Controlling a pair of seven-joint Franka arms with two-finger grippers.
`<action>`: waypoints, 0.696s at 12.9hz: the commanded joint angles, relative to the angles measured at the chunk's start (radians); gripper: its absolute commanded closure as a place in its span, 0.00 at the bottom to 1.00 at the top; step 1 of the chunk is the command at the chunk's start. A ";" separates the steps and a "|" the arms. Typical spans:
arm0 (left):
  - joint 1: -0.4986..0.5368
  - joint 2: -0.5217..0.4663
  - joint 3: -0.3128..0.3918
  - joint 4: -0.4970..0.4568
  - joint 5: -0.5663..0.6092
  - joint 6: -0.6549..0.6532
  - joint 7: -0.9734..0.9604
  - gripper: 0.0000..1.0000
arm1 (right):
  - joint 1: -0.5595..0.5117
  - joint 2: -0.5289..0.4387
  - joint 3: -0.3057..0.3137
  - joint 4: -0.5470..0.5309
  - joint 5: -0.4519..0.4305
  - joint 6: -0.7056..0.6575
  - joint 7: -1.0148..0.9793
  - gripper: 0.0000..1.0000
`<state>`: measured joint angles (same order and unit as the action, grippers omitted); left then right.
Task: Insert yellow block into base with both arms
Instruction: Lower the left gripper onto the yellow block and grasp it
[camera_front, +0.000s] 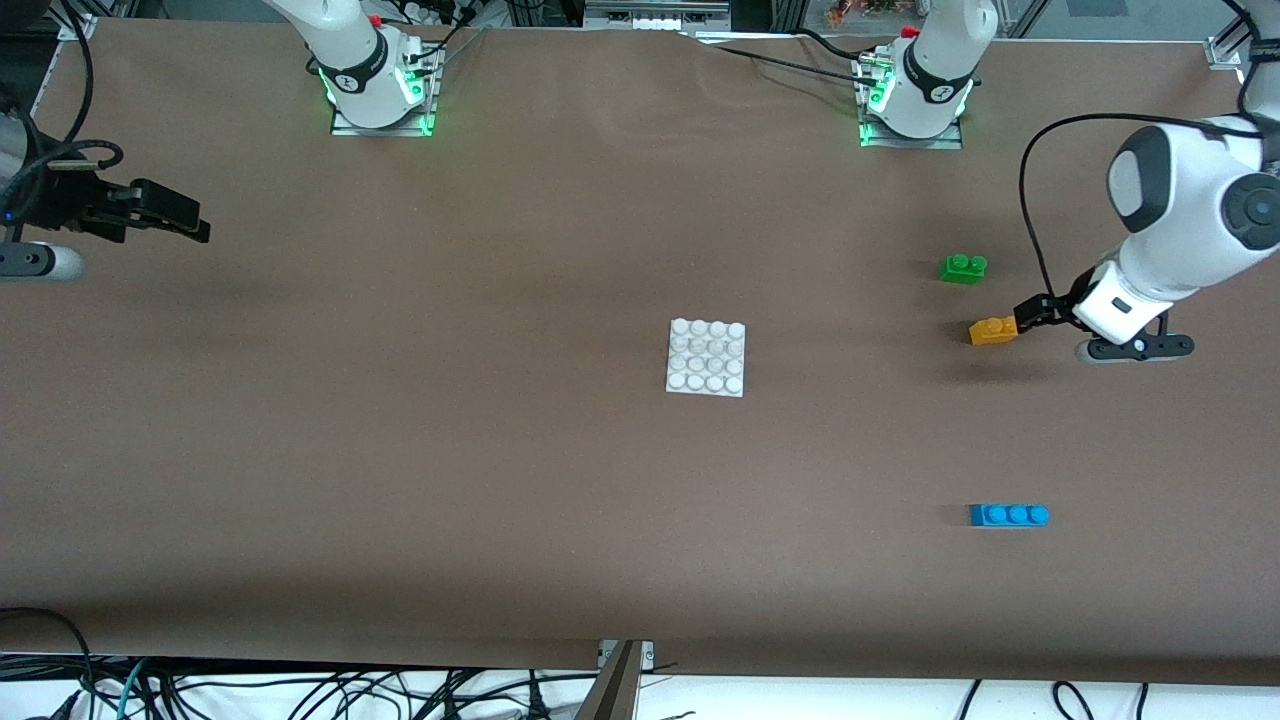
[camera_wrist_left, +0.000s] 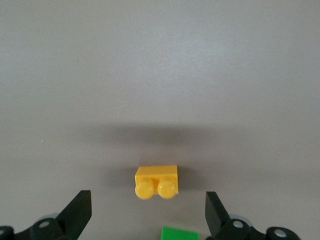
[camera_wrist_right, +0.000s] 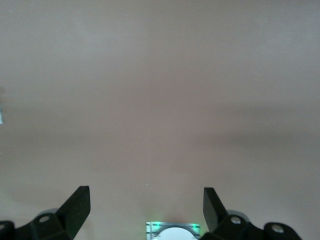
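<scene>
The yellow block (camera_front: 993, 330) lies on the brown table toward the left arm's end, studs up. My left gripper (camera_front: 1030, 316) is open and well above the table, over the block and a little toward the left arm's end. In the left wrist view the block (camera_wrist_left: 156, 182) sits just ahead of the gap of the open gripper (camera_wrist_left: 147, 194), untouched. The white studded base (camera_front: 707, 357) lies at the table's middle. My right gripper (camera_front: 195, 225) waits open and empty at the right arm's end of the table; its wrist view (camera_wrist_right: 145, 190) shows bare table and a green-lit arm base at the bottom edge.
A green two-stud brick (camera_front: 963, 267) lies a little farther from the front camera than the yellow block and shows in the left wrist view (camera_wrist_left: 180, 233). A blue three-stud brick (camera_front: 1008, 515) lies nearer to the front camera. The right arm's base (camera_wrist_right: 172, 231) is lit green.
</scene>
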<state>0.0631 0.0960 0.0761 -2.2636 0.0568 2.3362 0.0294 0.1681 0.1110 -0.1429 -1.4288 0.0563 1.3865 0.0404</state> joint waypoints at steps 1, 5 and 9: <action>0.020 -0.026 -0.007 -0.163 0.018 0.212 0.018 0.00 | -0.009 -0.025 0.029 -0.022 -0.041 -0.007 -0.016 0.00; 0.023 0.073 -0.007 -0.240 0.018 0.414 0.018 0.00 | -0.002 -0.014 0.029 -0.018 -0.056 -0.004 -0.016 0.00; 0.023 0.099 -0.007 -0.249 0.018 0.423 0.020 0.00 | -0.002 -0.011 0.028 0.004 -0.050 0.003 -0.010 0.00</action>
<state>0.0755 0.1952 0.0746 -2.5090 0.0576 2.7472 0.0303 0.1698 0.1111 -0.1220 -1.4305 0.0165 1.3879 0.0383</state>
